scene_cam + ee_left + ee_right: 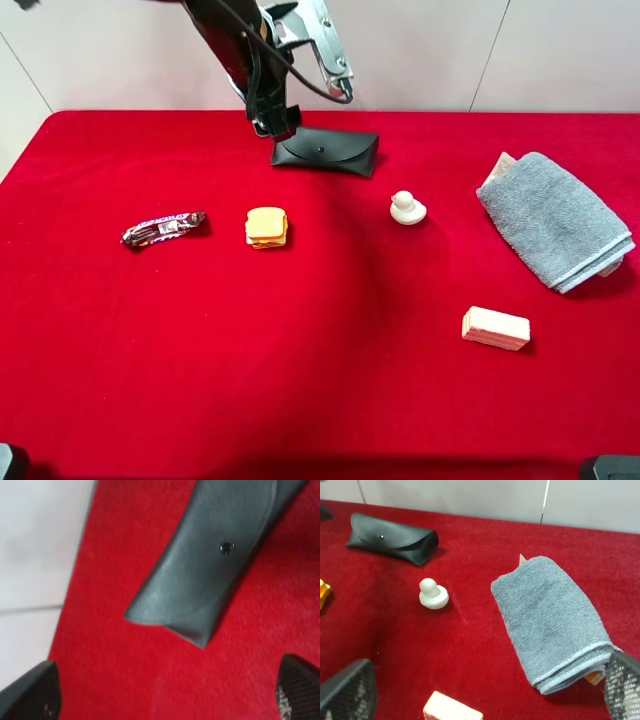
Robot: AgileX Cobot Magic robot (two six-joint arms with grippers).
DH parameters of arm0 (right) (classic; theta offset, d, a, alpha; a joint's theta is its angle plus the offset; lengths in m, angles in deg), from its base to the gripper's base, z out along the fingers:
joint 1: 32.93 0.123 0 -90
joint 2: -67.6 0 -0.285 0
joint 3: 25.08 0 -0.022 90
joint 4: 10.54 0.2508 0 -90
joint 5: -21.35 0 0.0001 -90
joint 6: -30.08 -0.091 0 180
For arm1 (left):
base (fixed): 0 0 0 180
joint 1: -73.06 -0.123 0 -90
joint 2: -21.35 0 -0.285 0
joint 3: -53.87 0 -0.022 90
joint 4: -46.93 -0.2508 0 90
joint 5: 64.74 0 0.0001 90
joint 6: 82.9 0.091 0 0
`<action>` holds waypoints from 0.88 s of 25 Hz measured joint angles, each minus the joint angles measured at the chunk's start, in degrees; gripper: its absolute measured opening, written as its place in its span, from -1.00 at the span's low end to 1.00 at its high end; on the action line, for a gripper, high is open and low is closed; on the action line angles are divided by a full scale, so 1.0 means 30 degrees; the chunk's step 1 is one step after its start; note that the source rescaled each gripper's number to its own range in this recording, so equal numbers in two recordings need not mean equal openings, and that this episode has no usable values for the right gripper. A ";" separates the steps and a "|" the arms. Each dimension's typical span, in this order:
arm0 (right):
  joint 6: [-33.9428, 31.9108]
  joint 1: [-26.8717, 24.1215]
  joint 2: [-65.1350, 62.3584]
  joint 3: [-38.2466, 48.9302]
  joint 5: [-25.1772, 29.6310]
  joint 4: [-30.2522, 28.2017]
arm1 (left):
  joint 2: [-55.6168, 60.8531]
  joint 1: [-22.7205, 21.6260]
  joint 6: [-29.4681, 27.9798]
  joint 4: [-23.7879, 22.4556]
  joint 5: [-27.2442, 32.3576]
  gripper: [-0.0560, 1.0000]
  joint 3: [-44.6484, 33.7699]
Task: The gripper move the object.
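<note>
glasses case [327, 151] lying flat by the worktop's [320, 400] far edge, near the middle — left gripper [280, 125] hovering at its left end, released, gripping nothing. right gripper [485, 690] also released.

L arm [225, 40] slants down from far side, left of centre; L gripper [274, 122] jaws wide apart. R gripper [485, 695] jaws wide too.

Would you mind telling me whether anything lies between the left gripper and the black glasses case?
Nothing visible does. The left gripper hangs by one end of the glasses case, fingers apart, with only bare red cloth between them.
</note>
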 joint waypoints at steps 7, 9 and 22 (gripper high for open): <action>0.0000 0.0000 0.0000 0.0000 0.0000 0.0060 | 0.1281 0.0482 -0.1192 0.0019 0.1628 0.53 -0.0135; 0.0000 0.0000 0.0000 0.0000 0.0000 0.0060 | 0.1509 0.0602 -0.1441 0.0132 0.2127 0.53 -0.0135; 0.0000 0.0000 0.0000 0.0000 0.0000 0.0060 | 0.4853 0.0726 -0.3283 0.1007 0.6729 0.53 -0.0135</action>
